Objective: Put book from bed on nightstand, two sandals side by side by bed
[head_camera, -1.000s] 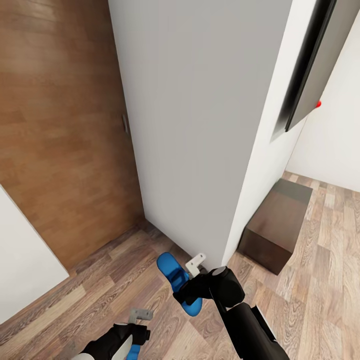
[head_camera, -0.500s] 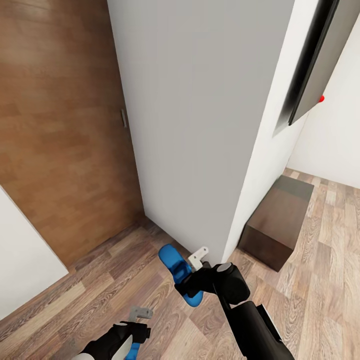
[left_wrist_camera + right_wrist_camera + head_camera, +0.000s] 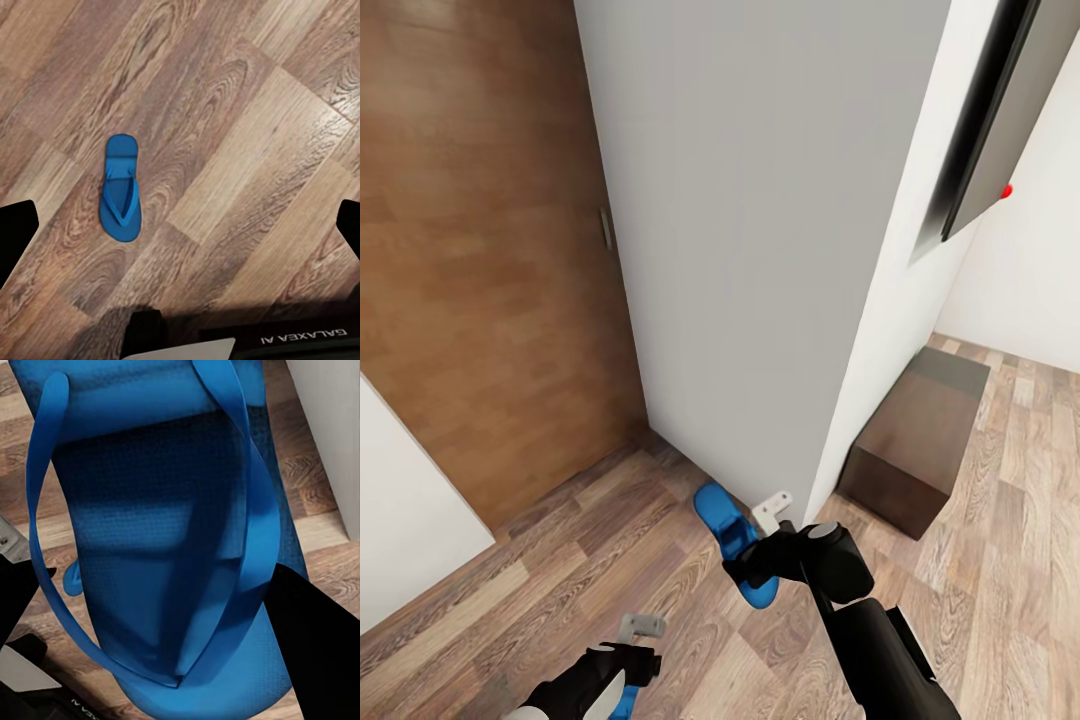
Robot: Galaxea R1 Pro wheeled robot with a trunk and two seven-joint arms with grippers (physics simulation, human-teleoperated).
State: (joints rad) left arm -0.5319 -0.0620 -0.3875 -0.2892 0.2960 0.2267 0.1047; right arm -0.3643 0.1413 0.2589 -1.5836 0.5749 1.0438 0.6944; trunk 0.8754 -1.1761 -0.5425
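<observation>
The right gripper (image 3: pixel 758 537) holds one blue sandal (image 3: pixel 732 540) above the wood floor (image 3: pixel 610 560). The other sandal (image 3: pixel 120 187) lies flat below the left gripper (image 3: pixel 640 640), which is open. Upside-down white letters there read "GALAXEA AI".

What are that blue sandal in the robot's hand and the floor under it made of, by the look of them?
The sandal looks like soft foam or rubber: matte blue, with a fine dimpled sole and thin smooth straps. The floor looks like wood or wood-look laminate: brown planks with visible grain and a slight sheen.

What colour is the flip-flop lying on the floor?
Bright blue. The sandal on the wooden floor shows best in the left wrist view.
</observation>
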